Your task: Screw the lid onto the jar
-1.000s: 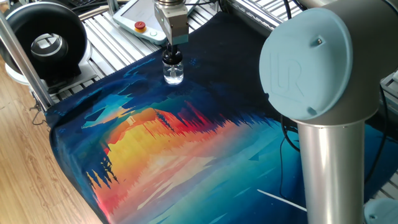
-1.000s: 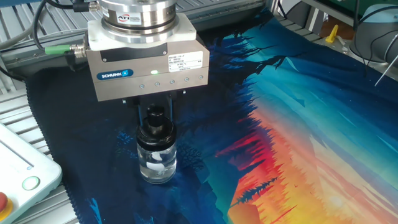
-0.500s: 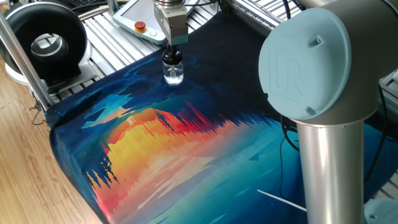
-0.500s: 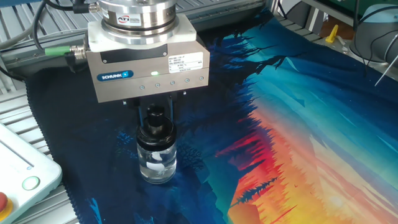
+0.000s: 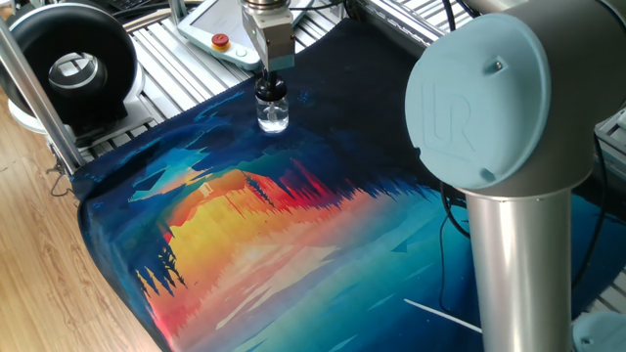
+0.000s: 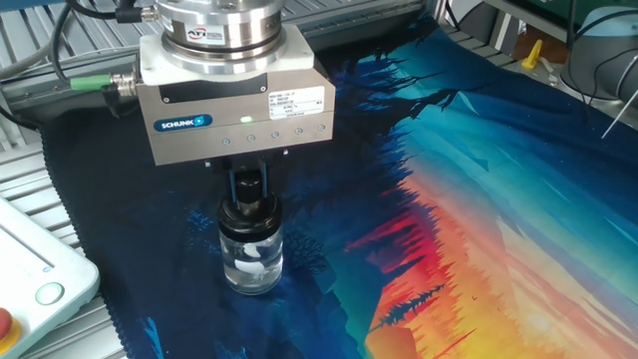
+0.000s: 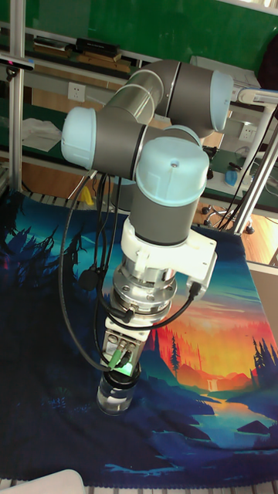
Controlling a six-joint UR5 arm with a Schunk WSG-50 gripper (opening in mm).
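1. Closest to the camera in the other fixed view, the jar [image 6: 250, 255] stands upright on the dark blue corner of the printed mat [image 6: 478, 199] that covers the surface. I'm using the jar as the landmark from here on.
2. The lid [image 6: 247, 204] sits right on top of the jar's neck.
3. Straight above the jar, the end effector [image 6: 248, 184] comes down over the lid, fingers together and clamped on its bulb top.
4. Left of the jar, off the mat edge, there's a white pendant with a red button [image 5: 221, 41].
5. Further left again, well apart from the jar, sits a big black ring-shaped device [image 5: 68, 64].
6. In the tall fixed view the arm [image 7: 147, 154] towers right over the jar.
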